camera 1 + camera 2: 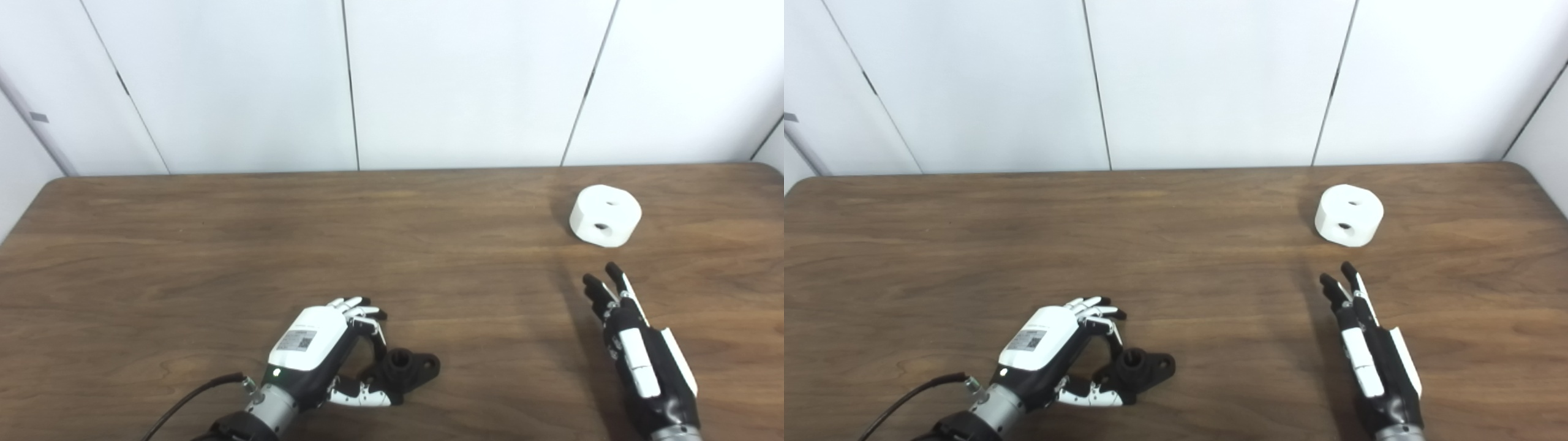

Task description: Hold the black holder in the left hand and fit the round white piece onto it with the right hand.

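My fingers (361, 309) on the left hand (318, 343) curl around the black holder (407, 367) and grip it, thumb low on its near side and the rest arched over its left end. The holder lies flat on the bench (245, 245), and I judge the first step, taking hold of it, as done. My right hand (637, 343) hangs with fingers straight and close together, holding nothing, pointing toward the round white piece (605, 215). That piece sits on the bench just beyond those fingertips, apart from them, near the far right. Still left: pick up the white piece, fit the two.
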You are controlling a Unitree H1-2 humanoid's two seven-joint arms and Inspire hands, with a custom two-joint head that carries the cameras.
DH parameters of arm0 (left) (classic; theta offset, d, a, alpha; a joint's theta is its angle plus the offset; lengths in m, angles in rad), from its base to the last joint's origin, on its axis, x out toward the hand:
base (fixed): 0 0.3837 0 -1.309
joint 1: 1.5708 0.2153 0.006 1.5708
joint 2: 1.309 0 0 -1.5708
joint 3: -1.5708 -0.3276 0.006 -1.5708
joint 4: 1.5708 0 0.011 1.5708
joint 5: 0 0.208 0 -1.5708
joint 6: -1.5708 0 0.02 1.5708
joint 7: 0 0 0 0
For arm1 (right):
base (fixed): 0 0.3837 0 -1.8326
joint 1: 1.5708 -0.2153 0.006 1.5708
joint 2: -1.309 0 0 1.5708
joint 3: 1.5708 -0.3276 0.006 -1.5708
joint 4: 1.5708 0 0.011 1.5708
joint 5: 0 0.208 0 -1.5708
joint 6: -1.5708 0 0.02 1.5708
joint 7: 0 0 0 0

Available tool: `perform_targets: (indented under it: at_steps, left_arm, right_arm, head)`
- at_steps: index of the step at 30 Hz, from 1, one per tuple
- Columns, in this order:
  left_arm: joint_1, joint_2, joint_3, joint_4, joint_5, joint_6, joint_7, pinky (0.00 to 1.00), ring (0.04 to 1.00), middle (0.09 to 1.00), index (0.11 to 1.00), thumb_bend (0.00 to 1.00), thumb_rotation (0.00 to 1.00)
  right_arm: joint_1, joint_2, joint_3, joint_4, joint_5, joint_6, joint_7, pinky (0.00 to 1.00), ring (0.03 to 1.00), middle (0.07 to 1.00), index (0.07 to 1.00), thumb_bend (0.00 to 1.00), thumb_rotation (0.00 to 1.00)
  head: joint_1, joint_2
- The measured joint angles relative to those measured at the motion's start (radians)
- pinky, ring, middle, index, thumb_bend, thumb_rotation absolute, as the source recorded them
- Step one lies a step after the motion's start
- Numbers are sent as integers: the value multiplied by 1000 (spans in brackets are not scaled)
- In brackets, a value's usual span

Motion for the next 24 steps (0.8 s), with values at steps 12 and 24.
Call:
perform_targets:
  at_steps: [12, 24]
  left_arm:
    - [6, -3, 9, 7, 7, -9, 6, 907, 911, 818, 488, 519, 58]
    - [11, -3, 33, 30, -7, -61, 18, 901, 904, 814, 487, 520, 57]
  right_arm:
    - [-65, -17, -73, -16, -251, 66, -116, 985, 958, 938, 978, 684, 546]
    - [-291, -188, -56, 16, -567, 229, -61, 987, 996, 994, 994, 838, 383]
  head:
    - [-67, -35]
    - [-144, -60]
